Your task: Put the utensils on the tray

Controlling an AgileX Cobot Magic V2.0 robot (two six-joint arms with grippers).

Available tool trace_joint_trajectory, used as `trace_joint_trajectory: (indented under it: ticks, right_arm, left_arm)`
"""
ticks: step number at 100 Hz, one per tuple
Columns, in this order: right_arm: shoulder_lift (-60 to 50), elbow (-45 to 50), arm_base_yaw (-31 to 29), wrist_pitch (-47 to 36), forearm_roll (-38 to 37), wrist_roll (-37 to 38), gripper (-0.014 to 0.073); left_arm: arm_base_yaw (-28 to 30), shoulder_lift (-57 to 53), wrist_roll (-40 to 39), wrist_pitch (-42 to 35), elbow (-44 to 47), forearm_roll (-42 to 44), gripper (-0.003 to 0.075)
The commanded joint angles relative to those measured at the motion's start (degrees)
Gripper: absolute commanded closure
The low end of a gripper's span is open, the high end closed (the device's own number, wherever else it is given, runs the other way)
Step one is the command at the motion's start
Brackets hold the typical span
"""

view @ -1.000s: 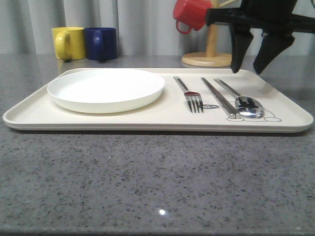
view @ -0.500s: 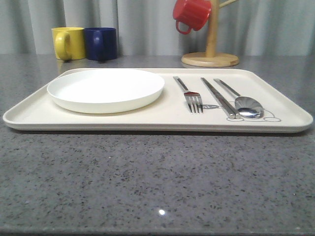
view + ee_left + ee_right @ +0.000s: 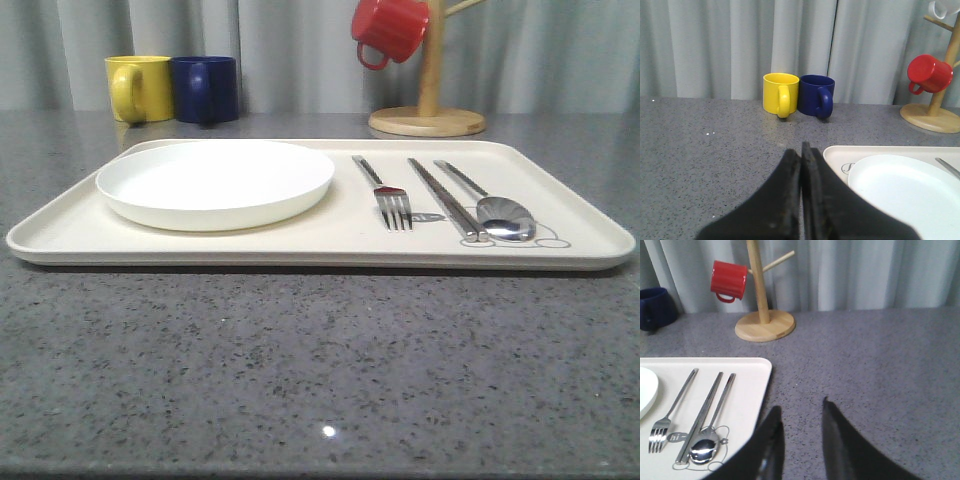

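The grey speckled stone tabletop [image 3: 320, 370] carries everything. On it sits the large flat cream rectangular tray [image 3: 330, 240] with rounded corners and a low rim; in the left wrist view its corner lies just off the tips of the left gripper [image 3: 801, 150], and in the right wrist view its edge runs right beside the right gripper [image 3: 800, 415].

Next down, the round shallow white plate [image 3: 215, 180] rests on the tray, on the half nearer the left gripper, a bit ahead of those black fingers and to their side. Behind the tray stands a round wooden mug stand [image 3: 428, 115] with a red mug [image 3: 388, 30] hanging off a peg, well ahead of the right gripper. A yellow mug [image 3: 138, 88] and a dark blue mug [image 3: 205, 88] sit touching each other, straight ahead of the left gripper and well apart from it.

Then the small stuff, all lying on the tray side by side: pair of slim metal chopsticks [image 3: 447, 200] in the middle, silver metal spoon [image 3: 492, 205] closest to the right gripper, silver metal fork [image 3: 385, 192] furthest from it.

Left gripper is clamped together with nothing in it. Right gripper has its fingers spread, holding nothing.
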Motion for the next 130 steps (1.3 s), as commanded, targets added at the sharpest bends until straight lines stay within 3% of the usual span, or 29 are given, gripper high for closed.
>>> trace_joint_trajectory:
  ticks: [1,5,96,109,130]
  right_arm:
    - [-3.4,1.0,-0.3,-5.1,-3.5,0.0,0.0603]
    - [-4.3,1.7,-0.3,-5.0,-4.0,0.0,0.0666]
    - [-4.5,2.9,-0.3,-4.7,-3.0,0.0,0.0662]
    - [-5.3,4.7,-1.7,-5.3,2.6,-3.9,0.0662]
    - [-9.2,11.6,-9.5,-13.2,16.0,-15.3,0.0662]
  left_arm:
    - [-0.3,0.2,0.2,-4.0,-1.5,-0.5,0.0738]
    - [-0.3,0.2,0.2,-4.0,-1.5,-0.5,0.0738]
    - [-0.3,0.2,0.2,-4.0,-1.5,-0.5,0.0738]
    - [-0.3,0.2,0.2,-4.0,-1.5,-0.5,0.0738]
    - [-0.3,0.2,0.2,-4.0,-1.5,-0.5,0.0738]
